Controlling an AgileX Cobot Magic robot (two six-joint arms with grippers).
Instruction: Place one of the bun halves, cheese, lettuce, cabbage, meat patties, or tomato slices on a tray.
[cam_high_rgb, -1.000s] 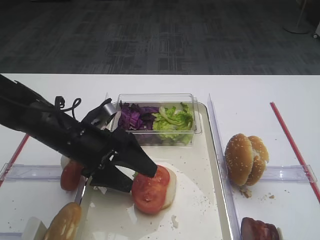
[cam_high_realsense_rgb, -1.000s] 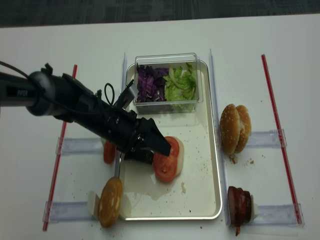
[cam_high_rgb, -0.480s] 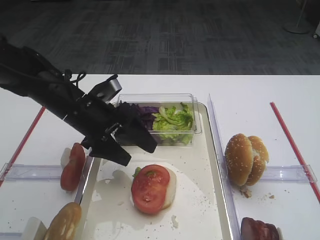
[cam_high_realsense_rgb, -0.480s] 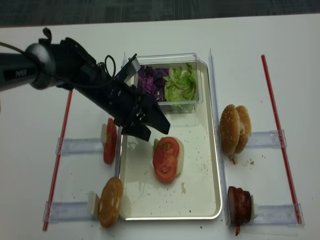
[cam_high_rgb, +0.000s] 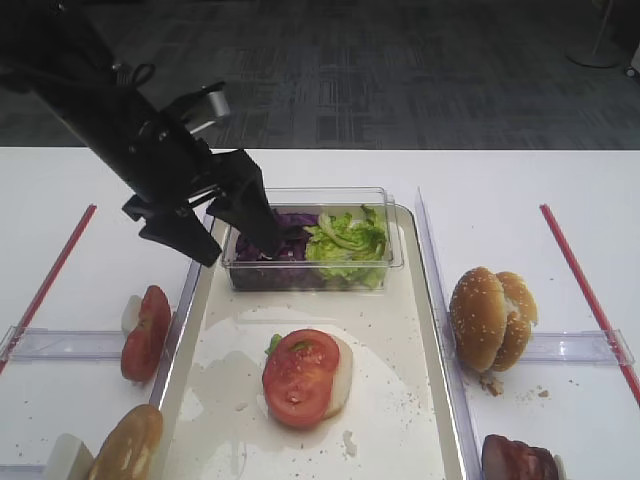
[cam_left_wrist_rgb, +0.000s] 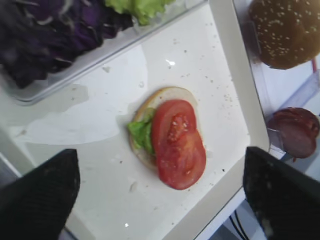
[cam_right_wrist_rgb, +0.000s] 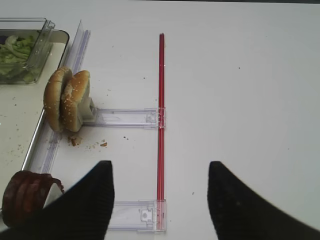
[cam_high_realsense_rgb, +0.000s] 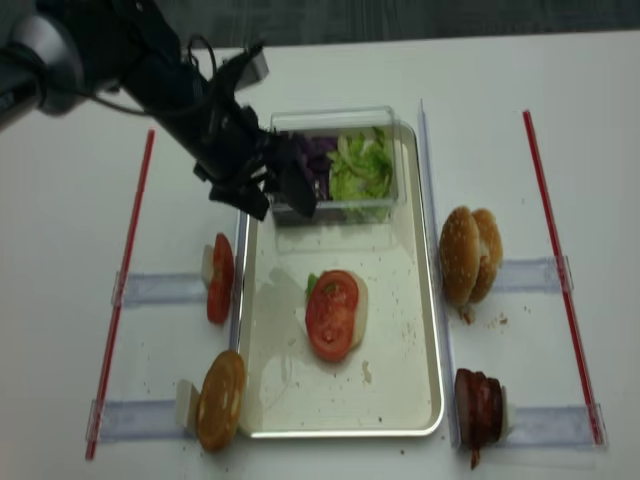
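On the cream tray (cam_high_rgb: 400, 400) (cam_high_realsense_rgb: 400, 380) lie two overlapping tomato slices (cam_high_rgb: 300, 375) (cam_left_wrist_rgb: 177, 145) on a pale bun base with a bit of lettuce. My left gripper (cam_high_rgb: 238, 250) (cam_high_realsense_rgb: 280, 207) (cam_left_wrist_rgb: 159, 170) hangs open and empty over the tray, by the clear tub's front left corner. The tub holds purple cabbage (cam_high_rgb: 268, 232) and green lettuce (cam_high_rgb: 345, 238). Sesame bun halves (cam_high_rgb: 490, 317) (cam_right_wrist_rgb: 67, 99) and a meat patty (cam_high_realsense_rgb: 478, 408) (cam_right_wrist_rgb: 25, 200) stand right of the tray. My right gripper (cam_right_wrist_rgb: 159, 167) is open over the bare table. No cheese is in view.
Left of the tray, more tomato slices (cam_high_rgb: 145, 332) and a bun half (cam_high_rgb: 128, 445) stand in clear plastic holders (cam_high_realsense_rgb: 160, 290). Red strips (cam_high_realsense_rgb: 125, 290) (cam_right_wrist_rgb: 161, 115) run along both sides of the table. Crumbs lie near the right buns.
My left gripper has lifted off the tomato slices and drawn back and up toward the tub. The slices stay on the bun base on the tray.
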